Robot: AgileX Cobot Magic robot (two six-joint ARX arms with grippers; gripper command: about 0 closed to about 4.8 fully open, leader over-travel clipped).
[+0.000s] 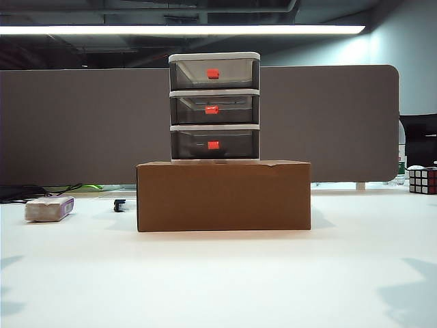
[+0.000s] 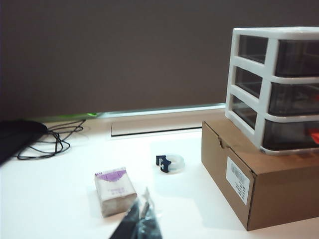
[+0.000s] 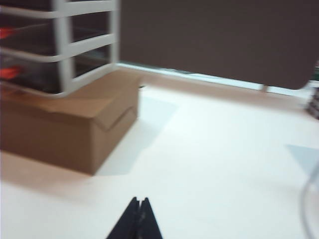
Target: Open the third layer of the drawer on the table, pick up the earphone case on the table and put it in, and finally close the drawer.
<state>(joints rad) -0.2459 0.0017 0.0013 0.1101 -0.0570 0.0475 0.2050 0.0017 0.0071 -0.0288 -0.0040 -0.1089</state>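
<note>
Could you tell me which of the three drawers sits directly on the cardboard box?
The lowest drawer; the other two stack above it, away from the box.

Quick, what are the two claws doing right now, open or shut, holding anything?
Left gripper: shut, holding nothing, above the table near the greyish block.
Right gripper: shut, holding nothing, over bare table beside the cardboard box.

Dark grey partition panel (image 1: 82, 123) behind, long ceiling strip light (image 1: 181, 30), pale blue wall (image 1: 413, 55) at right
</note>
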